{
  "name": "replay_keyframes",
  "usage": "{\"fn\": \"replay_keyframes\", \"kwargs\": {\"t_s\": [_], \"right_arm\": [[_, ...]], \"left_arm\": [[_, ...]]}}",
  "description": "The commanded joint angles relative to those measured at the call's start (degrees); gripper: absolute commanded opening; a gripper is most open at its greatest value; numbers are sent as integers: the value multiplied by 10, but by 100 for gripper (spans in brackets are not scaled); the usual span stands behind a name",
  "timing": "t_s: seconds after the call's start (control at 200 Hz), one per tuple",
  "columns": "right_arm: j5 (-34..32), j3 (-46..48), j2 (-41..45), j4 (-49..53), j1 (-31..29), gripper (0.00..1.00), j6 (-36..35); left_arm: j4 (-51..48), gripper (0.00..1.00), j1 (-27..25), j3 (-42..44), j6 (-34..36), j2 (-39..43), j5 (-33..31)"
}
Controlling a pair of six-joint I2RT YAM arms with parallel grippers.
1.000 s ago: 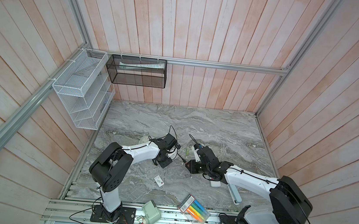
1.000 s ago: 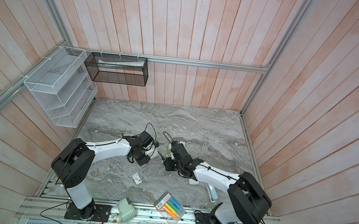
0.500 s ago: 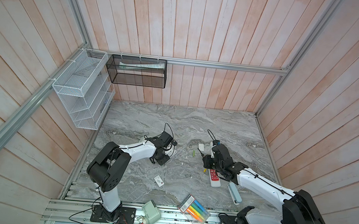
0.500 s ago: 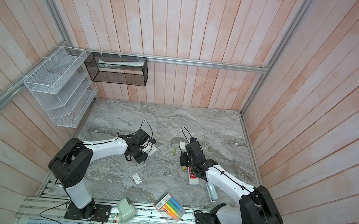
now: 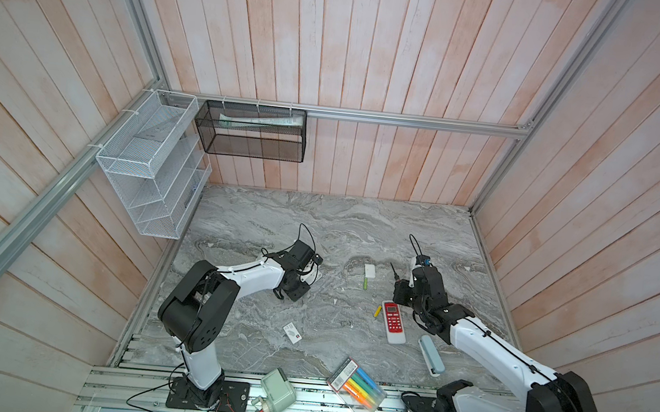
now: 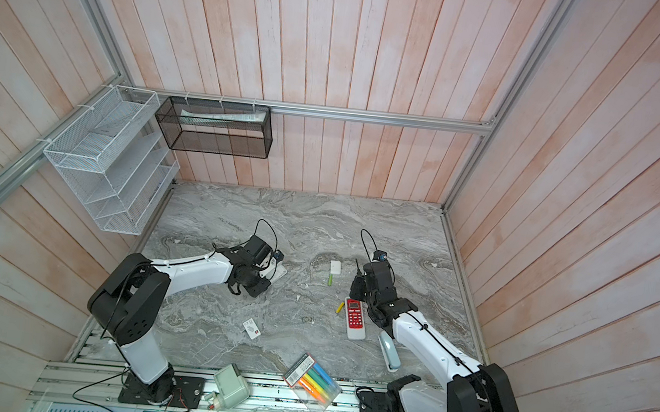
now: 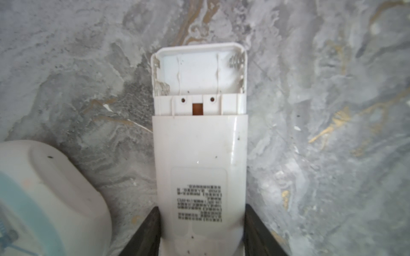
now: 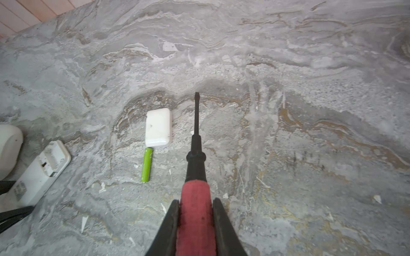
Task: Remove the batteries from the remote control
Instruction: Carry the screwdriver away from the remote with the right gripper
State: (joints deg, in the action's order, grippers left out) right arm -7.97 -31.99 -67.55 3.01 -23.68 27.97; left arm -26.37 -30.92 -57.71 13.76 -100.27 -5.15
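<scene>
Two slots point(image 7: 199, 73) empty: remote control point(image 7: 199, 155) looks unloaded.
Left gripper point(image 7: 200, 212) grasps it, right gripper point(image 8: 196, 206) the screwdriver point(image 8: 196, 141); next, release both.

right gripper point(image 8: 196, 202) with screwdriver point(image 8: 196, 141) has been pulled back rightward, away from white remote point(image 7: 199, 144) held by left gripper point(image 7: 200, 209).

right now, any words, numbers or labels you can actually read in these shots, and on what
None can be read.
white remote, back label: several printed lines, too blurred.
red remote, display and buttons: too small.
marker pack, printed label: too small.
small card on the table: too small.
</scene>
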Motion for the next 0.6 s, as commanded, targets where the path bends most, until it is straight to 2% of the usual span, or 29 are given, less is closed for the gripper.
{"fn": "replay_keyframes", "kwargs": {"t_s": [0.0, 0.195, 0.375, 0.425, 0.455, 0.465, 0.595], "right_arm": [[-4, 13, -17, -44, 26, 0, -10], [1, 19, -70, -87, 38, 0, 1], [9, 3, -134, -86, 40, 0, 2], [13, 0, -149, -87, 42, 0, 2], [15, -2, -157, -88, 43, 0, 2], [16, -2, -159, -88, 43, 0, 2], [18, -4, -184, -97, 48, 0, 2]], "left_arm": [[-8, 56, 22, 26, -8, -22, -73], [-2, 59, 23, 23, -8, -14, -59], [3, 63, 23, 26, -8, -6, -41], [2, 78, 22, 26, -8, -5, -35], [2, 97, 22, 26, -8, -5, -31], [2, 99, 22, 26, -8, -5, -29], [4, 100, 22, 26, -8, -1, -21]]}}
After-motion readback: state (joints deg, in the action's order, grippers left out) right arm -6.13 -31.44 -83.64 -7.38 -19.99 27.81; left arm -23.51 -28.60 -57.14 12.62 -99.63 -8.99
